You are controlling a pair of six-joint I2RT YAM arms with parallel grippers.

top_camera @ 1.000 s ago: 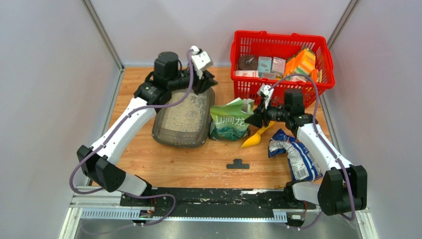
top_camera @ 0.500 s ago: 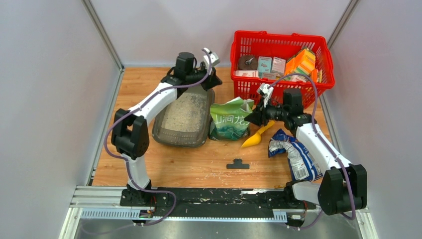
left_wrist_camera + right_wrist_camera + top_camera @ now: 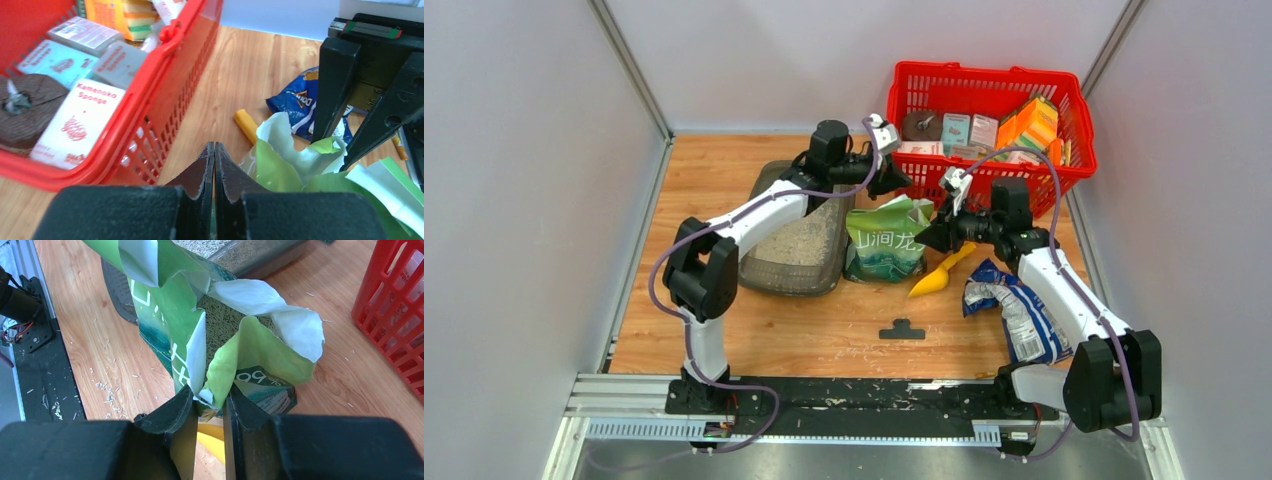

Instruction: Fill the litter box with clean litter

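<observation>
Though pale grey walls [image 3: 514, 200] close in on three sides, the orange-brown wooden tabletop [image 3: 824, 330] is evenly lit, its grain peppered with stray granules that also dust the black rail [image 3: 844, 395] along the near edge. The litter box [image 3: 774, 282] – a dark, translucent plastic tray with rounded corners and a wide rim – lies left of centre. Its floor is covered with clean litter [image 3: 799, 238], pale and sandy, and the left arm crosses its far end and hides part of the rim. Just beside it on the right stands a crinkled green litter bag [image 3: 884, 250], its torn mouth gaping. The right end effector [image 3: 210, 402] is clamped on a fold of that torn edge. The left end effector [image 3: 214, 150] hangs at the bag's far side near the red lattice basket [image 3: 989, 70], fingers pressed together – whether any film is caught between them cannot be told. A yellow scoop [image 3: 934, 278] is half hidden under the right arm, and a glossy blue snack bag [image 3: 1014, 315] lies crumpled near it.
</observation>
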